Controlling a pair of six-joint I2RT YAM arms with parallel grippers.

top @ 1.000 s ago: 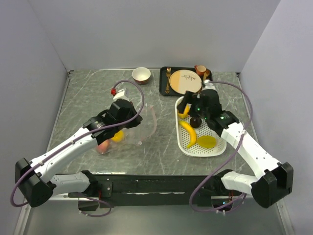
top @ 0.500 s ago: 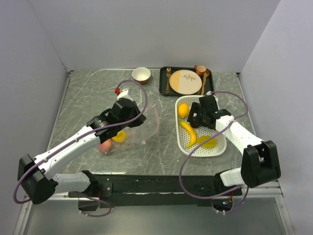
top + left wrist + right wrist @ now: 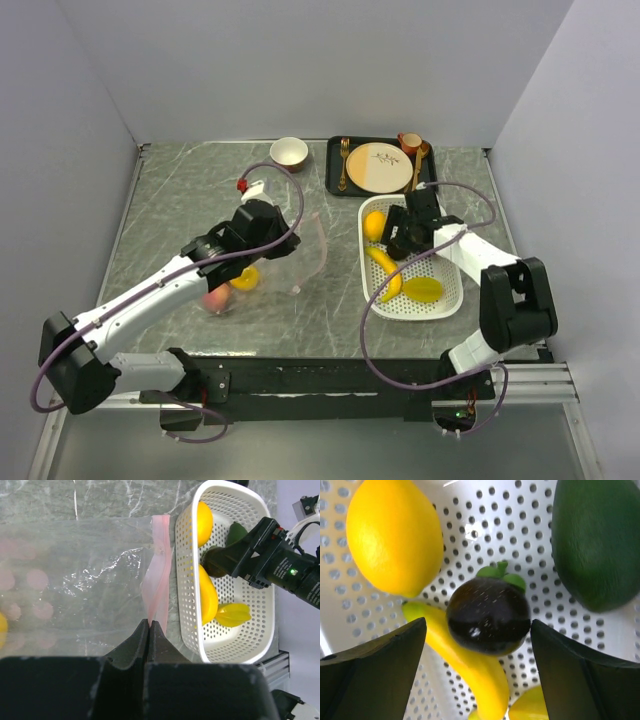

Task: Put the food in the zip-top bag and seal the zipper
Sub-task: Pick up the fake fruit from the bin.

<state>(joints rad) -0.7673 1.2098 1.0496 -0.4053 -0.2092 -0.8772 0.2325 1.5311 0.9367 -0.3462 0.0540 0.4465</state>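
Settling into the basket [image 3: 248, 642], right gripper [image 3: 477, 647] now straddles dark purple ball [image 3: 487, 615], jaws apart (grab looks imminent); left gripper [image 3: 150, 625] clamps the zipper [image 3: 159, 575].

A robotics lab cell: plain pale grey panel walls [image 3: 300, 60] box in a grey marbled bench [image 3: 190, 190], with white-and-black robot arms [image 3: 150, 300] bolted to a black rail [image 3: 320, 382] at bottom.

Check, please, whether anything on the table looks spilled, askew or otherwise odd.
Nothing stands out. The fruit lies inside the white basket, some sits in the zip-top bag, none is loose on the table, and the plate sits squarely on its tray.
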